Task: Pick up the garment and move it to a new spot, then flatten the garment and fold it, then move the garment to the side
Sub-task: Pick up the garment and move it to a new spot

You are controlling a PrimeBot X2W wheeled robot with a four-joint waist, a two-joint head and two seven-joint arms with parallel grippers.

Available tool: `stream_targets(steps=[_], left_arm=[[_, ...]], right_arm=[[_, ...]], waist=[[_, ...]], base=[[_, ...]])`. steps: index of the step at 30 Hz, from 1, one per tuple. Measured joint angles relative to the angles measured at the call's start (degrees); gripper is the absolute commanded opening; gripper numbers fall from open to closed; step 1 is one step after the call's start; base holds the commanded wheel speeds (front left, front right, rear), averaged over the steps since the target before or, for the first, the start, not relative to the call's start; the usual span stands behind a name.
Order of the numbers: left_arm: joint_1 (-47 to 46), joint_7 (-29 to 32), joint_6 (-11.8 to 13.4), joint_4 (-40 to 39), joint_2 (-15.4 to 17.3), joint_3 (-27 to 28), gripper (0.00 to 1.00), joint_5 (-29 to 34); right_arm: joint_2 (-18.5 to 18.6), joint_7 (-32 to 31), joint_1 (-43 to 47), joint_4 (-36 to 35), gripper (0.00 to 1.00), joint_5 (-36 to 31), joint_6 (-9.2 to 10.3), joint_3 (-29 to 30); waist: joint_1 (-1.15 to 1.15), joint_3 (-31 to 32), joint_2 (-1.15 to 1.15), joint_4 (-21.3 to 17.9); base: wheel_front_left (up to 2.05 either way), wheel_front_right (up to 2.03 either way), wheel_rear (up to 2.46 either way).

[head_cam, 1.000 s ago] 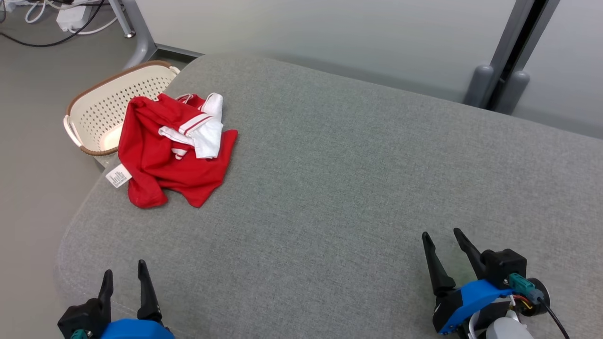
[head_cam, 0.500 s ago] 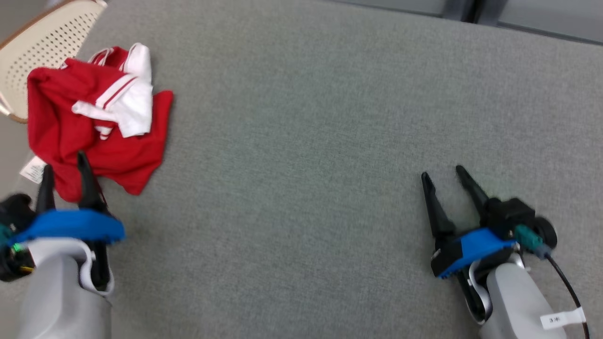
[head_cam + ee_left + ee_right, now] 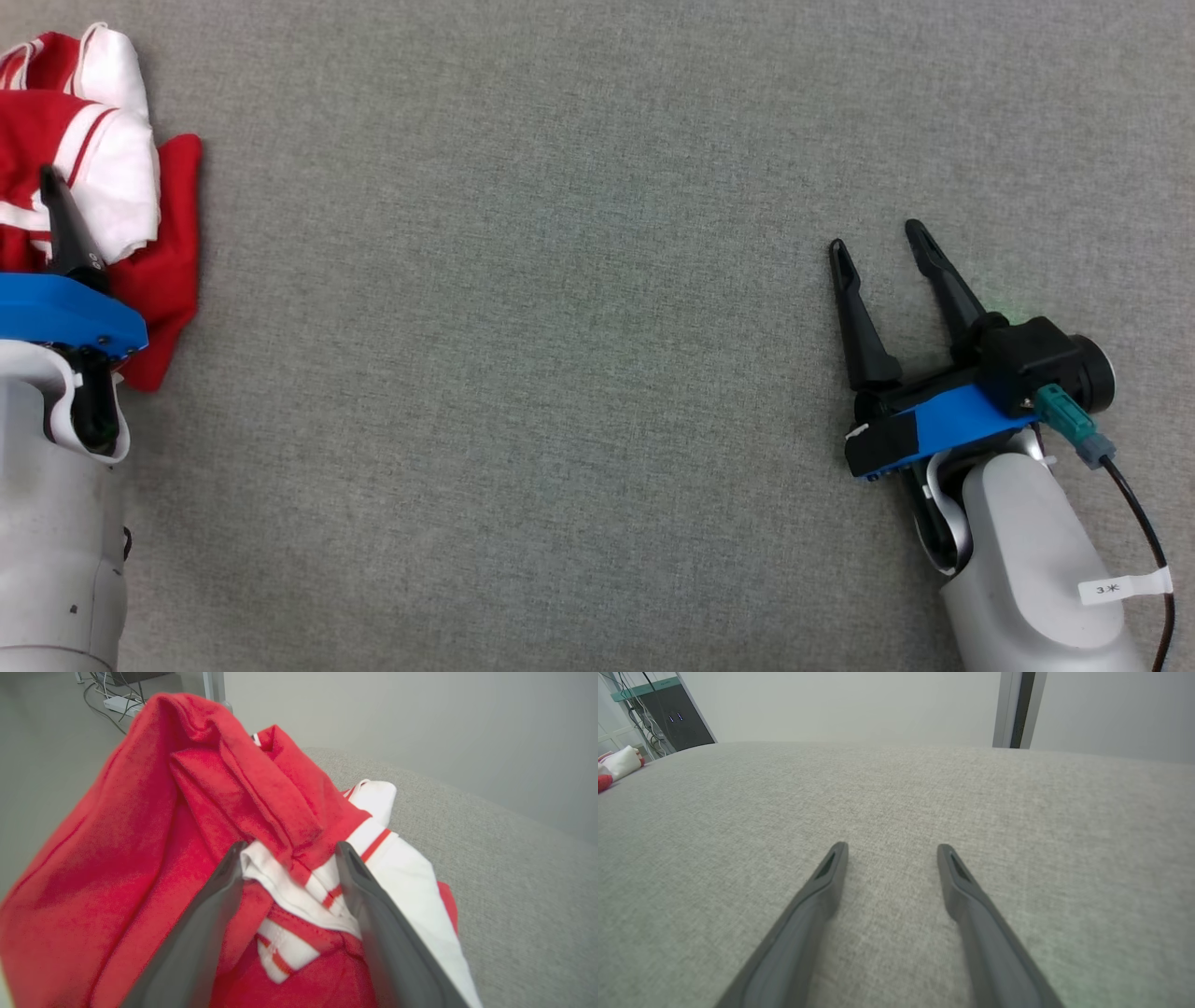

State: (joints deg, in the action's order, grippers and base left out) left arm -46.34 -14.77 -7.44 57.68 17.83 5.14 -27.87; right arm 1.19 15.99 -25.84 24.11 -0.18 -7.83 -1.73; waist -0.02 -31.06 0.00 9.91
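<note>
Left wrist view | left fingers (image 3: 201, 933) parted astride garment (image 3: 117, 868) folds | right fingers (image 3: 803, 924) parted, far off

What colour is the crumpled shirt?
The shirt is red, with white striped trim; left wrist view shows it best.

Setting: a lab or test room. Indicators: a dark equipment cabinet (image 3: 675, 718) with small lit lamps, loose cables (image 3: 96, 693) and a power strip (image 3: 120, 703) on the grey floor (image 3: 42, 756), and plain pale partitions (image 3: 854, 704).
</note>
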Motion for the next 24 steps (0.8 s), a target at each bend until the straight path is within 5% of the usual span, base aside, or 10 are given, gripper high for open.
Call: stream_targets(steps=[2, 3, 4, 11, 18, 24], left_arm=[[-0.7, 0.3, 0.0, 1.9, 0.1, -1.1, 0.96, -1.2], [-1.0, 0.3, 0.0, 2.6, 0.1, -1.5, 0.42, -1.9], [-1.1, 0.3, 0.0, 3.2, 0.1, -2.0, 0.00, -2.6], [-1.1, -0.1, 0.0, 0.4, 0.7, -6.9, 0.00, -4.6], [-0.1, -0.2, 0.0, -12.7, 1.4, -11.2, 0.00, -4.4], [3.4, -0.2, 0.0, -24.3, -1.7, -19.5, 0.00, -5.0]], right_arm=[[0.0, 0.0, -0.2, -0.1, 1.00, -0.1, -0.02, 0.0], [0.0, 0.0, -0.3, 0.0, 1.00, -0.1, -0.02, 0.0], [0.0, 0.0, -0.4, 0.0, 1.00, -0.1, -0.02, 0.0], [0.3, -0.2, -0.6, 2.2, 1.00, 1.5, -0.02, 0.0], [1.4, -0.5, 1.0, 4.2, 1.00, 5.1, 0.27, -0.6], [1.5, -0.8, 4.2, 5.4, 1.00, 8.2, 0.31, -3.6]], waist=[[0.00, -0.2, 0.00, -0.2], [0.00, -0.2, 0.00, -0.3], [0.01, -0.2, 0.00, -0.4], [0.04, 2.2, 0.00, -0.3], [0.05, 6.2, 0.00, -0.6], [0.04, 10.1, 0.00, -4.3]], base=[[0.00, 0.00, 0.00], [0.00, 0.00, 0.00], [0.00, 0.00, 0.00], [0.00, 0.00, 0.00], [0.00, 0.00, 0.00], [0.00, 0.00, 0.00]])
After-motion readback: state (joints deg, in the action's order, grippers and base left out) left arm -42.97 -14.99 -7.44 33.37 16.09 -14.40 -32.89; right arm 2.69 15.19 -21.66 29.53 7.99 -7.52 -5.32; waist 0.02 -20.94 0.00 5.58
